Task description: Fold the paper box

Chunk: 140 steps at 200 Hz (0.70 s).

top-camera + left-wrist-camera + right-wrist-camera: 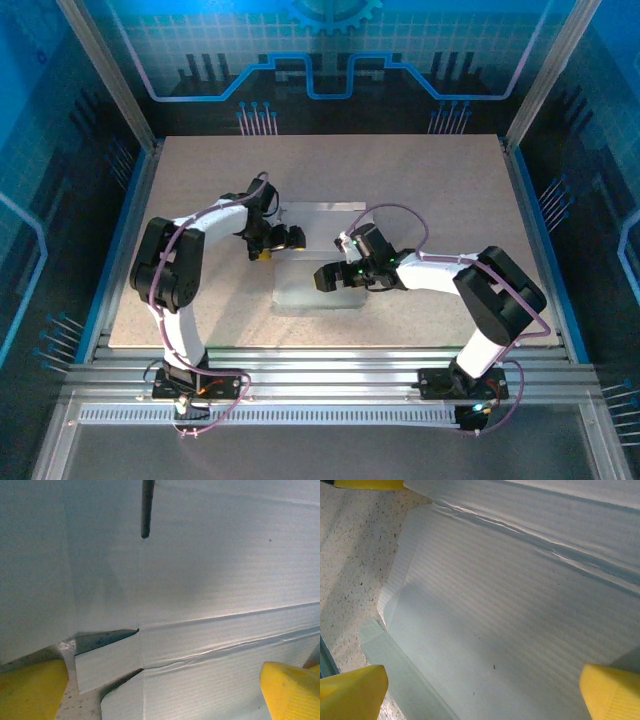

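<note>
The paper box [322, 218] lies unfolded and flat in the middle of the table, pale whitish side up. My left gripper [289, 239] hovers open over its left edge, and my right gripper [331, 276] hovers open over its lower middle. In the left wrist view the paper box [200, 580] shows creases, a narrow slot [146, 510] and a small tab [107, 662]; the left gripper [160, 695] has its yellow fingertips [30, 690] wide apart, nothing between them. In the right wrist view the paper box [510, 605] spreads below the open right gripper [480, 695], its edge flap [395, 655] on the tabletop.
The speckled beige table [420, 190] runs out on every side of the sheet. Aluminium rails [330, 365] cross the near edge by the arm bases. Metal frame posts [110, 75] and blue walls enclose the back and sides.
</note>
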{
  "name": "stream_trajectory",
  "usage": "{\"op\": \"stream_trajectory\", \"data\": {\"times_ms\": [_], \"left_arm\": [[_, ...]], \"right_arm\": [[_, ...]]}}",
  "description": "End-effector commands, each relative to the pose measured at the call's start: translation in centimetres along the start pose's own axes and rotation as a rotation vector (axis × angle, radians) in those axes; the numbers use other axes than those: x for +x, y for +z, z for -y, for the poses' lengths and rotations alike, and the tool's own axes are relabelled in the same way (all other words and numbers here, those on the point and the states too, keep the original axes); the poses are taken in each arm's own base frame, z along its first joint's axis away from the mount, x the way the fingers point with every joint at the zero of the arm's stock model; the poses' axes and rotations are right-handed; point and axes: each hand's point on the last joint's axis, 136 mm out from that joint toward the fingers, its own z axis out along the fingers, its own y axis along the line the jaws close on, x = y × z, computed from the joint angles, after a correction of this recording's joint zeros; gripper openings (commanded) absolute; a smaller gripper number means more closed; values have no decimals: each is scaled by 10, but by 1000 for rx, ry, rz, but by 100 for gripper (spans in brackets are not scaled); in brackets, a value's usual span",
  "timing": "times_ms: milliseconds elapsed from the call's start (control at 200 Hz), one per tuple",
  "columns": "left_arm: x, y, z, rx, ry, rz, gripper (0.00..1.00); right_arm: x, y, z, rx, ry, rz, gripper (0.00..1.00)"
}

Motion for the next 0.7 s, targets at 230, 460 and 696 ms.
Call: {"op": "stream_trajectory", "data": {"times_ms": [230, 460, 696], "left_arm": [[2, -14, 26, 98, 3, 1, 99], [5, -25, 37, 96, 48, 23, 99], [2, -21, 51, 105, 102, 28, 100]], "right_arm": [[32, 9, 19, 56, 50, -79, 100], [34, 12, 19, 53, 54, -89, 100], [40, 14, 20, 58, 50, -106, 100]]}}
